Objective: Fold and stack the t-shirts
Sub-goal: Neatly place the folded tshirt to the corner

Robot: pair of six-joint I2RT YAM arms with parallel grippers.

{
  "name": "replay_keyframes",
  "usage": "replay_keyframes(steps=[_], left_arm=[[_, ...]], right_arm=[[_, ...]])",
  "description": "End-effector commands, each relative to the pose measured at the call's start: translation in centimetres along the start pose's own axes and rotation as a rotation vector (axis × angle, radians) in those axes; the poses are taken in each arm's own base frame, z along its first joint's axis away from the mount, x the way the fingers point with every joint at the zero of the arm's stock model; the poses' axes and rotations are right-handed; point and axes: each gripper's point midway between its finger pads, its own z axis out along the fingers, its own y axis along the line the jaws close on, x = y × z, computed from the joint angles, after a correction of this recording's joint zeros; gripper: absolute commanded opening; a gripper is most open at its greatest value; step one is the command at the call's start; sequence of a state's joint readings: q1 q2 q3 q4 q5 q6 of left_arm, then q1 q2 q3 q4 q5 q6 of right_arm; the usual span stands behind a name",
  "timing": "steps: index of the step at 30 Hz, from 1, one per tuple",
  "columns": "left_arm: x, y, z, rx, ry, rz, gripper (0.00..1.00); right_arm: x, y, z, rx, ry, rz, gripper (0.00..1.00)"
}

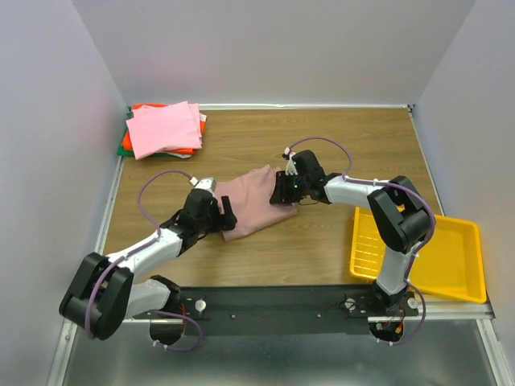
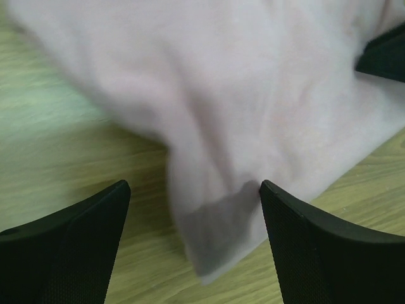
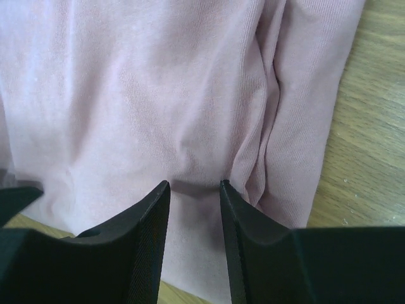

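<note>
The dusty mauve-pink t-shirt [image 1: 253, 205] lies partly folded in the middle of the table, plain side up. My left gripper [image 1: 228, 215] is open at its near-left edge; in the left wrist view a loose corner of the shirt [image 2: 253, 95] hangs between the wide-apart fingers of the gripper [image 2: 194, 185]. My right gripper [image 1: 282, 193] sits on the shirt's right edge. In the right wrist view its fingers [image 3: 194, 183] stand a little apart, pressing down on the cloth [image 3: 158, 95], with a small pucker between the tips. A stack of folded shirts [image 1: 163, 129], bright pink on top, lies at the back left.
A yellow plastic tray [image 1: 451, 257] stands at the near right, overhanging the table edge. Grey walls close in the table on the left, back and right. The right gripper's black body [image 2: 386, 54] shows at the top right of the left wrist view.
</note>
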State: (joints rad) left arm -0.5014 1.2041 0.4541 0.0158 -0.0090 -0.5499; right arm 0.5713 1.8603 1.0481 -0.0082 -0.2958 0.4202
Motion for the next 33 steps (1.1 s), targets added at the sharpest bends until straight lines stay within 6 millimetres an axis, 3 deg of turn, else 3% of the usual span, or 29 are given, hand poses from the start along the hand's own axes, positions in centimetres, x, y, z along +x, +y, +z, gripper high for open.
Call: replay_keyframes(steps=[1, 4, 12, 20, 27, 33], left_arm=[[-0.6, 2.0, -0.9, -0.043, -0.088, -0.146, 0.9], [-0.6, 2.7, -1.4, -0.024, -0.13, -0.221, 0.91], [-1.8, -0.2, -1.7, 0.177, -0.204, -0.312, 0.91], [-0.5, -0.2, 0.0, 0.183, -0.152, -0.388, 0.93], [-1.2, -0.2, 0.9, 0.174, -0.162, -0.439, 0.95], [-1.7, -1.5, 2.2, 0.209, -0.136, -0.457, 0.95]], right_arm=[[2.8, -3.5, 0.8, 0.146, 0.078, 0.026, 0.45], [2.5, -3.2, 0.6, 0.143, 0.07, 0.021, 0.45], [2.4, -3.0, 0.5, 0.132, 0.072, 0.022, 0.45], [1.9, -2.3, -0.2, 0.115, 0.056, 0.011, 0.45], [1.8, -1.9, -0.6, 0.102, 0.05, 0.009, 0.45], [2.2, -2.0, -0.4, 0.094, 0.066, 0.014, 0.44]])
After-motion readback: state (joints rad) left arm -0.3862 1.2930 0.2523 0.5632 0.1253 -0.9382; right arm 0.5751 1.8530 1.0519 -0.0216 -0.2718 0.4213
